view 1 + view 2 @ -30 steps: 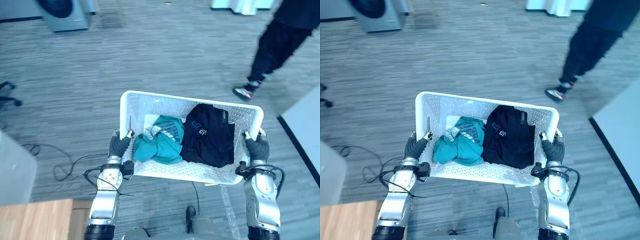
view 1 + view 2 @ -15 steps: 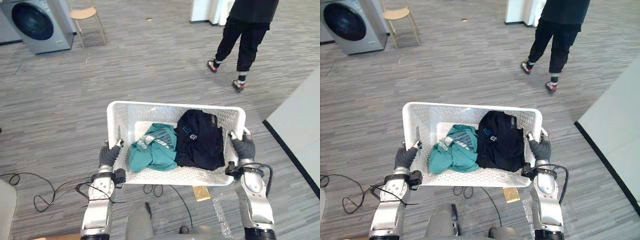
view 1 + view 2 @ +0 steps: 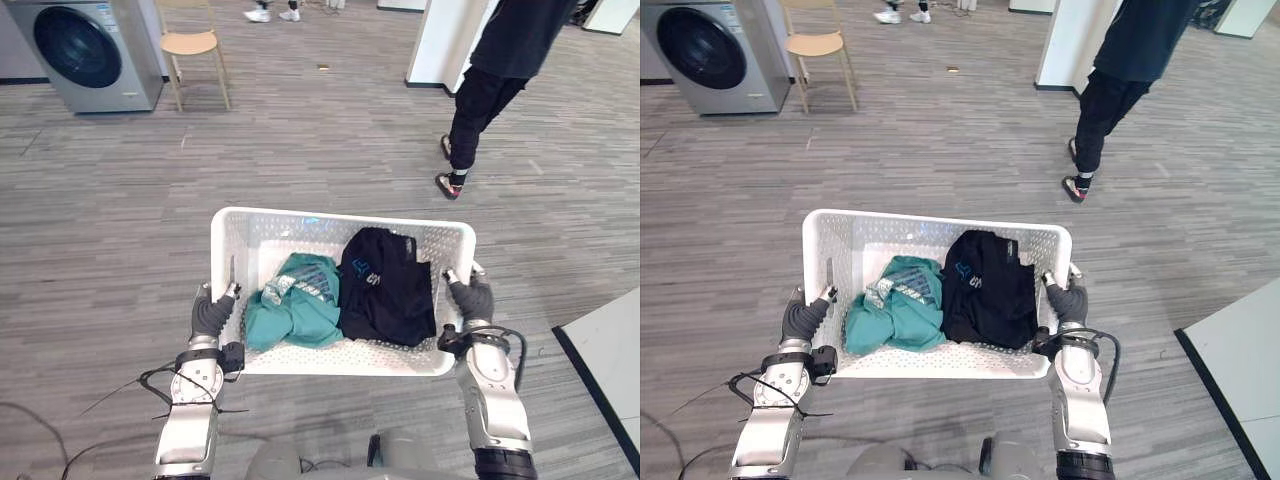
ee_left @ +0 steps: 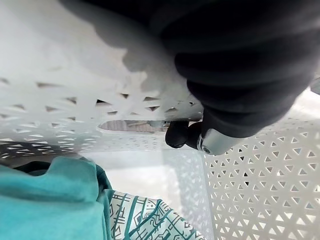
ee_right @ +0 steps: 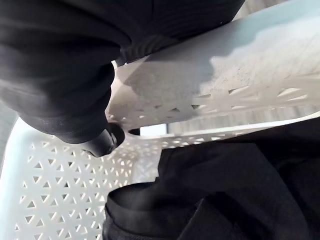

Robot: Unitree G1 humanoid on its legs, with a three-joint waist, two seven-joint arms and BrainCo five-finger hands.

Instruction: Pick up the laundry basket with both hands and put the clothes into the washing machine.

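I hold a white perforated laundry basket level above the floor, by its two short sides. My left hand is curled on the left handle, a fingertip hooked through the slot. The right hand grips the right handle, its fingertip curled inside the wall. Both hands are shut on the basket. A teal garment lies in the left half and a black garment in the right half. The grey washing machine with its round dark door stands far off at the upper left.
A wooden stool stands just right of the washing machine. A person in dark clothes walks at the upper right beside a white column. A pale surface edges the lower right. Grey striped carpet lies between me and the machine.
The whole picture has shifted as the camera moved: the washing machine and stool come further into view. The person has walked on. Both hands keep hold of the basket.
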